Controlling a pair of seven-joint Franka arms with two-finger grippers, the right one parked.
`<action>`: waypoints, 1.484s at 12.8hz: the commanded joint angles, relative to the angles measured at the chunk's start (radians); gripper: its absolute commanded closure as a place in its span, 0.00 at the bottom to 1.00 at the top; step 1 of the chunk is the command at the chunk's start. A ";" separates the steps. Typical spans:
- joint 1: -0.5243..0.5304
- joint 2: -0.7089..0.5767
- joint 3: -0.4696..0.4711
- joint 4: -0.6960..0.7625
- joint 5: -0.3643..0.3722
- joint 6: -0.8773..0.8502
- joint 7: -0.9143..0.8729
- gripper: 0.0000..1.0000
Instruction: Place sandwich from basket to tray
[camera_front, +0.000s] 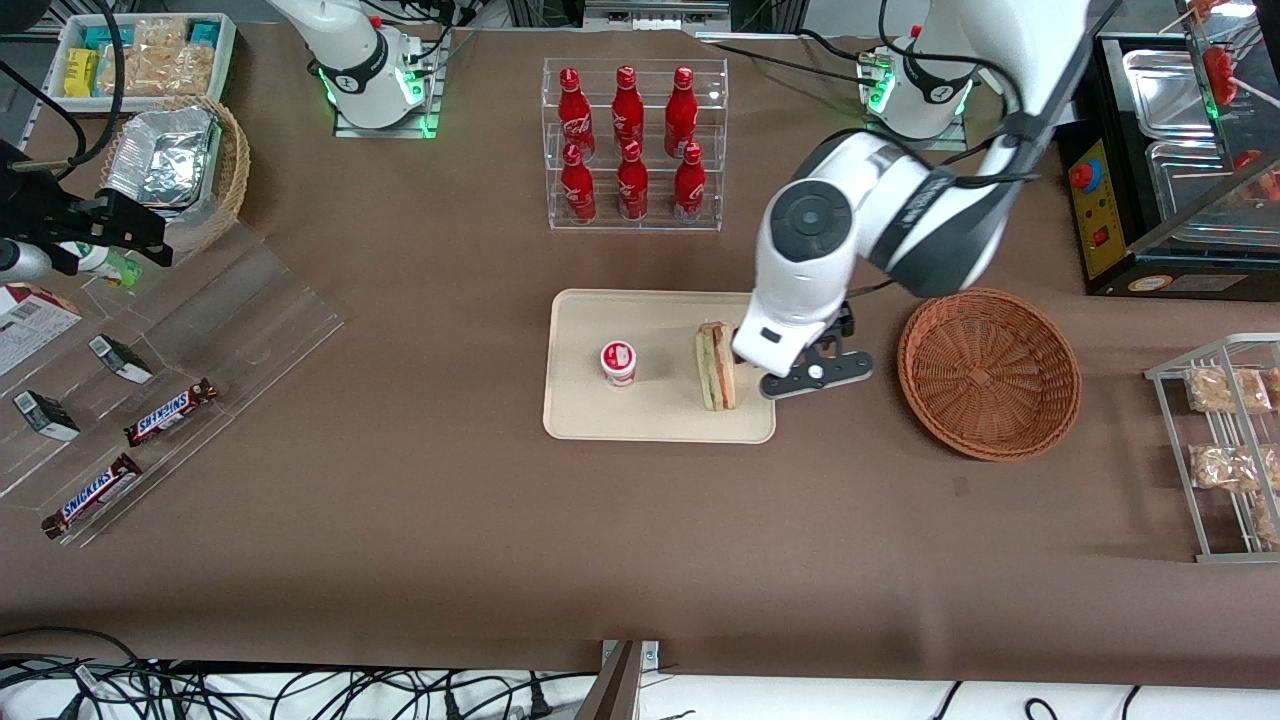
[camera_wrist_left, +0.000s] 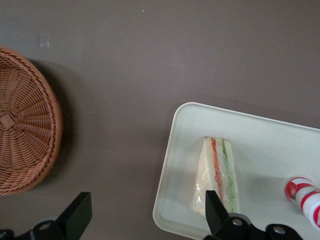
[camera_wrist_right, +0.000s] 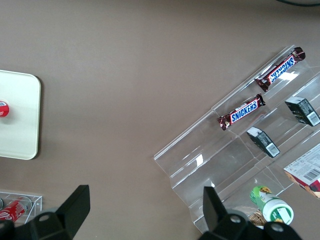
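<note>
Two things stand on the cream tray (camera_front: 580, 412) in the front view: the wrapped sandwich (camera_front: 716, 366), upright on its edge near the tray's border that faces the wicker basket (camera_front: 988, 372), and a small red-and-white cup (camera_front: 618, 363) toward the tray's middle. We see the left arm's gripper (camera_front: 812, 372) just beside the sandwich, over that same tray border, between sandwich and basket; the arm's white housing covers much of it. The basket sits on the brown table well apart from the tray, toward the working arm's end, with nothing in it. A clear rack of red cola bottles (camera_front: 630, 140) stands farther from the camera than the tray.

From the left wrist, we look down on the sandwich (camera_wrist_left: 218, 175) lying inside the tray (camera_wrist_left: 270, 145) close to its rounded corner, filling stripes of red and green showing. The gripper (camera_wrist_left: 145, 212) is spread wide and holds nothing: one fingertip (camera_wrist_left: 214, 209) overlaps the sandwich's lower end, the other (camera_wrist_left: 78, 213) hangs over bare table near the basket (camera_wrist_left: 25, 122). The cup (camera_wrist_left: 304, 195) sits at the tray's edge of view.

From the right wrist, we make out the tray's end with part of the cup, a clear rack of chocolate bars and boxes, and cola bottles.
</note>
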 joint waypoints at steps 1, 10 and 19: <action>0.001 -0.012 0.086 0.113 -0.107 -0.133 0.190 0.00; -0.033 -0.120 0.514 0.163 -0.359 -0.302 0.776 0.00; -0.025 -0.109 0.560 0.159 -0.325 -0.290 0.836 0.00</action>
